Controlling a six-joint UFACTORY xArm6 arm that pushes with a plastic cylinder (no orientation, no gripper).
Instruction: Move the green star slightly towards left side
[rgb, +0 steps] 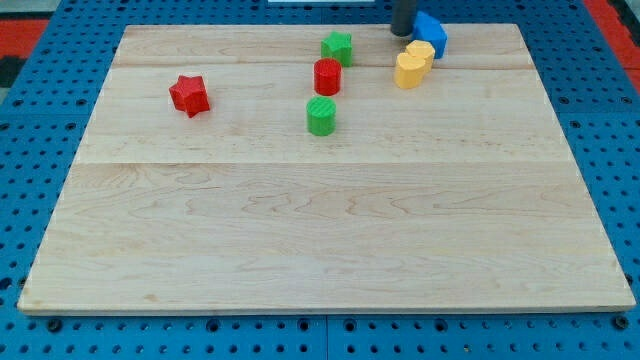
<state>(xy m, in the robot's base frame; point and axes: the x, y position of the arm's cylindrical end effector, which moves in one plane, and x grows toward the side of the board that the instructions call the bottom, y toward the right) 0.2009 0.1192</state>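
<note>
The green star lies near the view's top, just right of centre. My tip stands at the top edge of the board, to the right of the green star and apart from it. It is close against the left side of a blue block. A red cylinder sits just below the green star, and a green cylinder lies below that.
Two yellow blocks lie just below the blue block and my tip. A red star lies toward the view's left. The wooden board rests on a blue pegboard surface.
</note>
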